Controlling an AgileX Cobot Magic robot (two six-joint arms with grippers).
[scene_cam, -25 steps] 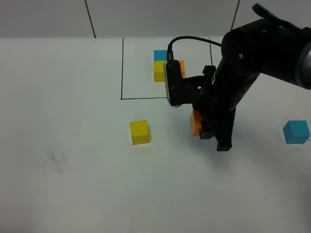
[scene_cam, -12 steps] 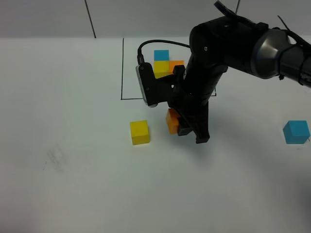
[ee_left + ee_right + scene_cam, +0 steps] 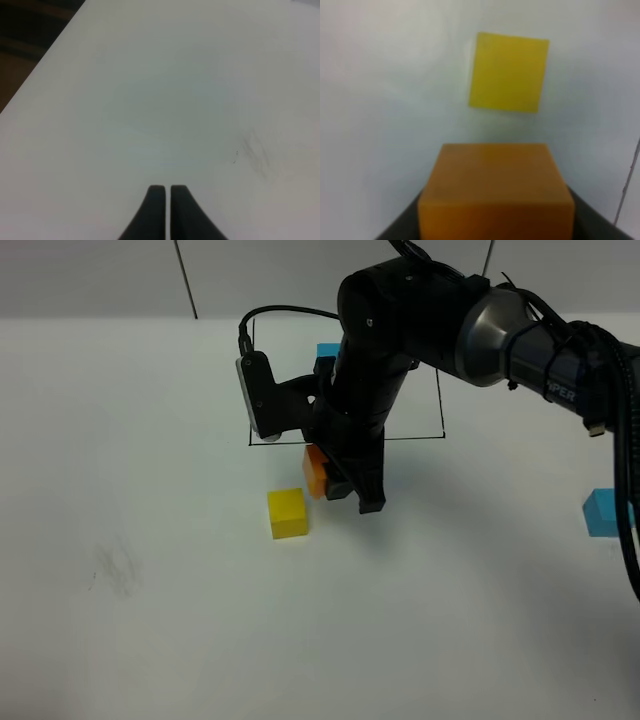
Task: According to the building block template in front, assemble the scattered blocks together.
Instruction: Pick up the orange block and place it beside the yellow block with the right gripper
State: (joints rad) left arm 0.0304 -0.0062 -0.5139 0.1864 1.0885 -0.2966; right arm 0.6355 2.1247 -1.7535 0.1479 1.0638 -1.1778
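Near the middle of the white table [image 3: 150,620], the right gripper [image 3: 340,487], jaws partly apart, clamps the orange cube [image 3: 315,472] just beside the yellow cube [image 3: 288,513]. The framed template [image 3: 326,349] lies toward the far edge, mostly behind the arm [image 3: 420,310], and the light blue cube [image 3: 600,512] sits at the right edge. The left gripper [image 3: 166,200] is closed on nothing.

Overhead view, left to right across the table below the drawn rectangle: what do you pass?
Grey smudge, yellow cube, orange cube in the right end effector, light blue cube.
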